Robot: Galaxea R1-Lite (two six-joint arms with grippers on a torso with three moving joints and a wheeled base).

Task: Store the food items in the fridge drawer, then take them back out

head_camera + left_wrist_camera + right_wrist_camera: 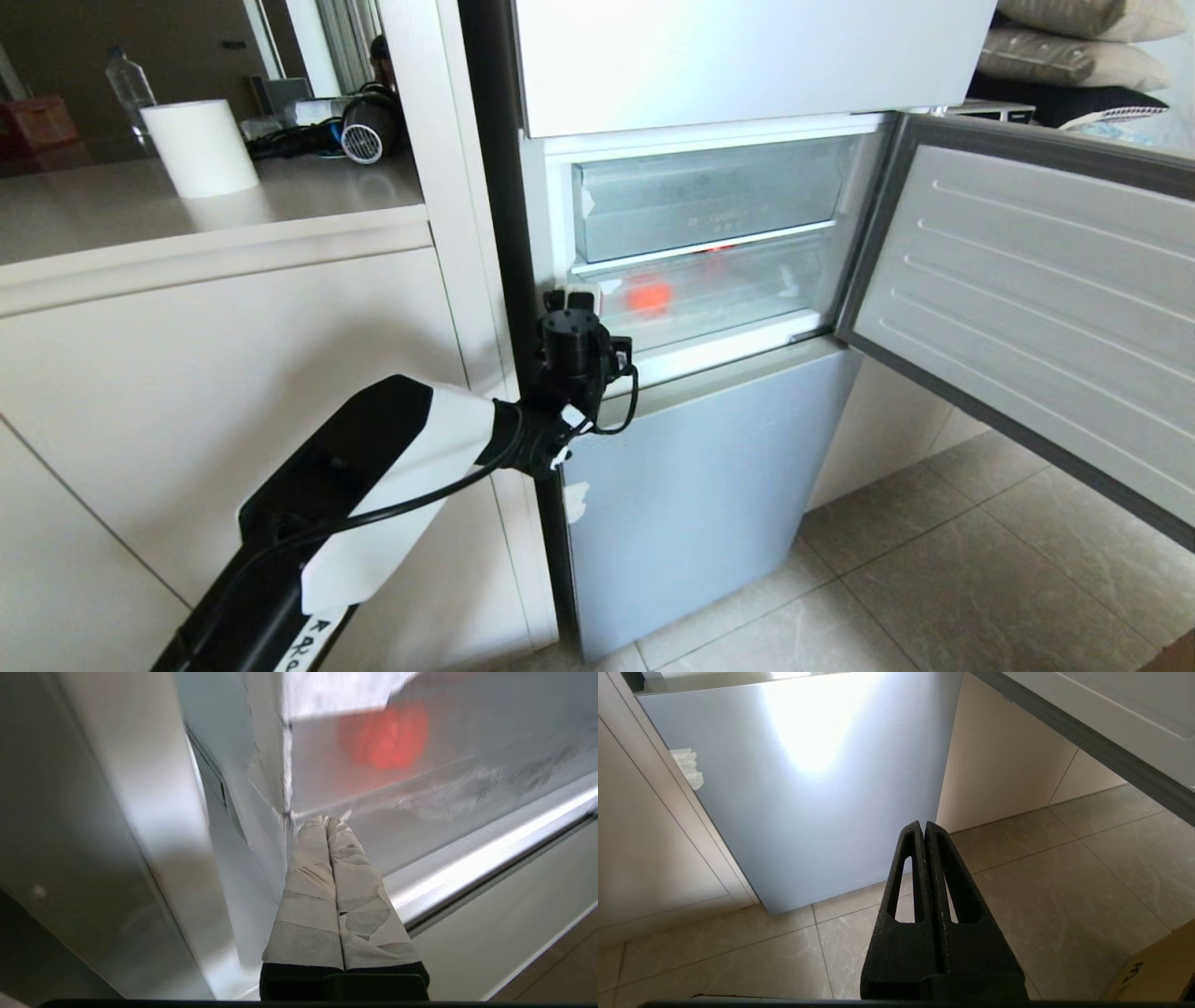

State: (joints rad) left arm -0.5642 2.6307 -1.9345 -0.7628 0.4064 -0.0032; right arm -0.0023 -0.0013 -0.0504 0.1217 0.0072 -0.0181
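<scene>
A tall fridge [709, 280] fills the middle of the head view, set between pale cabinets, with a table [187, 205] off to the robot's left carrying a white paper roll [201, 147]. The fridge's middle door [1027, 308] swings wide open to the robot's right, so the compartment behind it is exposed for reaching in. Below that opening a blue-grey lower door [700, 485] is shut. Inside the opening sit two stacked bins: a shorter upper bin [709, 201] and, under it, the fridge drawer [719, 289], a wide shallow tray whose long axis runs side to side across the fridge and whose tall frosted front faces outward toward the robot. The drawer looks pushed in, about flush with the frame. The apple [647, 297] lies inside the drawer toward its left end, showing only as a red blur through the frosted front; being round, it has no clear long axis or heading. The left hand [327, 820] is clenched and empty, its taped fingers pressed together, tips touching the drawer's lower left front corner, probably to hook or nudge the drawer. The right hand [923, 828] hangs low over the floor tiles [1064, 882], also clenched and empty, apparently parked.
</scene>
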